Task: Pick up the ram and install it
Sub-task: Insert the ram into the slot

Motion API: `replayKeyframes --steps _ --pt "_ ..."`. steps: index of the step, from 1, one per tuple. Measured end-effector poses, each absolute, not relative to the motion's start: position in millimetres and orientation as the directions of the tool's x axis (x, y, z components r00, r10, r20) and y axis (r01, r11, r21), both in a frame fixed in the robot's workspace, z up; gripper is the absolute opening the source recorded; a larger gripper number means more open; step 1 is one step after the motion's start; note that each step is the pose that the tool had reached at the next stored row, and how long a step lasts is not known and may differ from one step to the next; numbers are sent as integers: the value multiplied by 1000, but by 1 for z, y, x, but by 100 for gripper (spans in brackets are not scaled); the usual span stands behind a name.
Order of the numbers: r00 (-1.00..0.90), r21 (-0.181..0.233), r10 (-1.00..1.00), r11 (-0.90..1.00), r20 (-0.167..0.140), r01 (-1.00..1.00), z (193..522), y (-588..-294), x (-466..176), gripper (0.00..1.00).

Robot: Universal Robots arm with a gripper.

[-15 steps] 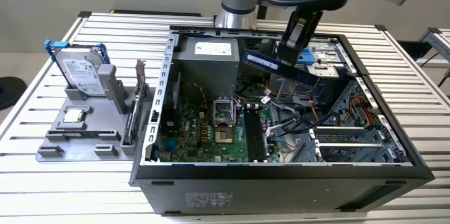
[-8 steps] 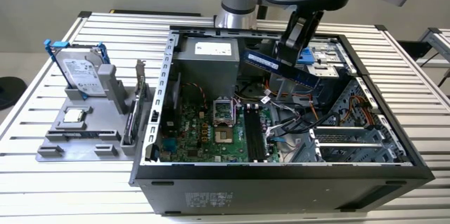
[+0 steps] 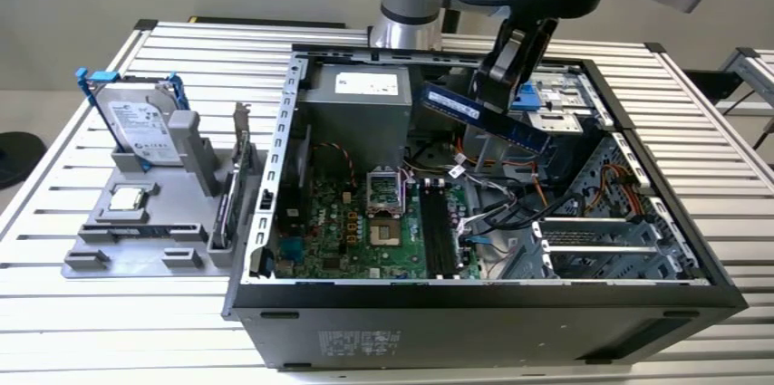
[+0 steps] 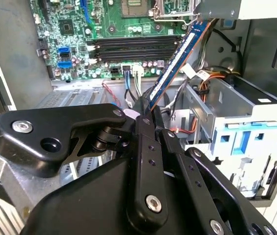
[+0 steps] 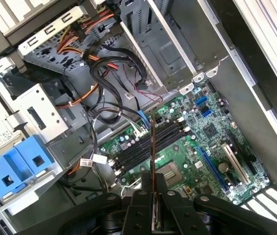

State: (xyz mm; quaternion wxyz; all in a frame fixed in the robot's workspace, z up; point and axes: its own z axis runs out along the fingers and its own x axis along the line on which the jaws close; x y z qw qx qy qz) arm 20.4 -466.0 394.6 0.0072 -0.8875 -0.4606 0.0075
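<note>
Clamping the ram (image 3: 450, 102), the black end effector (image 3: 490, 106) is closed on this flat, dark blue stick. It hangs tilted above the open sheet-metal computer case (image 3: 288, 131), which sits on a ribbed aluminium bench (image 3: 72, 312). In the second wrist view its pale label strip slants over the long dark memory slots (image 4: 133, 46). In the first wrist view the stick is edge-on, a thin line whose chips cannot be made out. The fingers (image 4: 143, 122) hide its gripped part.

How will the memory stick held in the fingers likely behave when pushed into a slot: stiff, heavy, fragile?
Probably stiff: the memory stick juts straight past the fingers without sagging. Likely light: a narrow pinch alone holds it aloft over the case. Possibly fragile: it looks thin edge-on, with bare chips.
</note>
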Motion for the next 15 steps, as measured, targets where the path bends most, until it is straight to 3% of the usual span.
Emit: replayKeyframes --steps 15 --pt "650 -20 760 -650 -7 760 395 -466 20 0"
